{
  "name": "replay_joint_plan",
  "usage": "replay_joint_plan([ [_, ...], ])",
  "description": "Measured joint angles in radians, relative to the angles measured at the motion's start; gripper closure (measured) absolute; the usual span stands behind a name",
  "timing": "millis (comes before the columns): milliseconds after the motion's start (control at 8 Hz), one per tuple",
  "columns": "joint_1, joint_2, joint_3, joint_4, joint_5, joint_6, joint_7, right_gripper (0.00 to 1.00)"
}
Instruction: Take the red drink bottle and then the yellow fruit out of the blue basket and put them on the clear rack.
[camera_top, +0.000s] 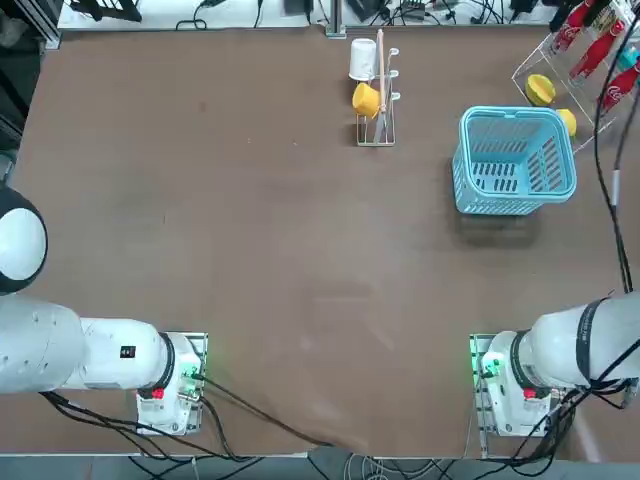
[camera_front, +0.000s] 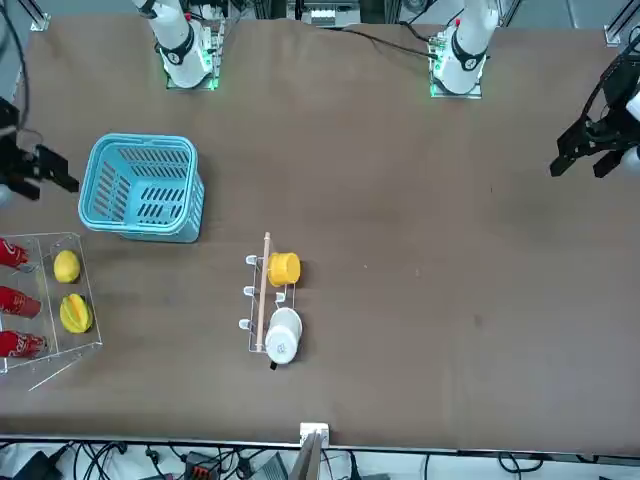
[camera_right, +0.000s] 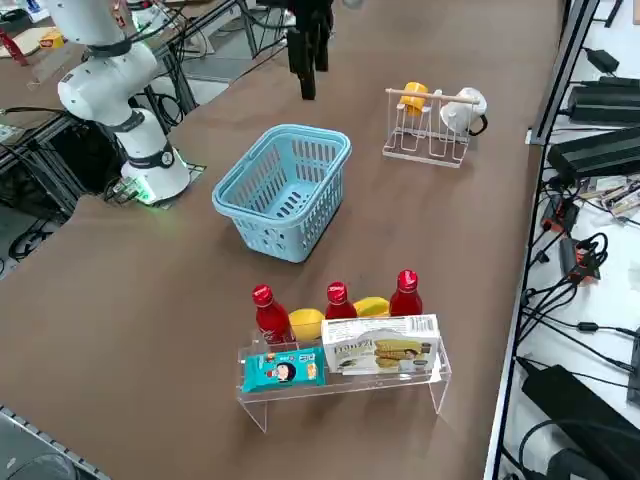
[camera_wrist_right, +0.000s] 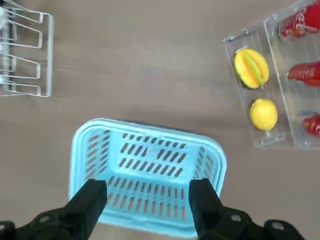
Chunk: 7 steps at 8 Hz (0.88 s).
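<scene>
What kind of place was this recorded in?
Probably a robotics lab or test bench: the right arm's open gripper is over a big brown table, loose cables and black boxes line its edge, and a plastic basket and drink bottles serve as props.

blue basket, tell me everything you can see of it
The blue basket is light blue, plastic by its look, rectangular with rounded corners, a thick rim, slotted lattice sides and a slotted floor. It stands upright on the brown table, open at the top and empty. The clear rack stands near it, a narrow strip of table between them. The right gripper hangs above it, fingers apart, and holds nothing. Apart from the table, nothing appears to touch it.
</scene>
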Motion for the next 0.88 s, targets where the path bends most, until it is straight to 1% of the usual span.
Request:
replay_joint_plan([
  [125, 0.003, -0.012, 0.006, 0.018, 0.010, -0.021, 0.053, 0.00],
  [375, 0.026, -0.037, 0.023, 0.021, 0.011, -0.050, 0.123, 0.00],
  [625, 0.036, -0.057, 0.030, 0.021, 0.006, -0.073, 0.141, 0.00],
  [750, 0.032, -0.070, 0.046, 0.009, -0.003, -0.080, 0.149, 0.00],
  [875, 0.014, -0.104, 0.098, -0.040, -0.032, -0.081, 0.177, 0.00],
])
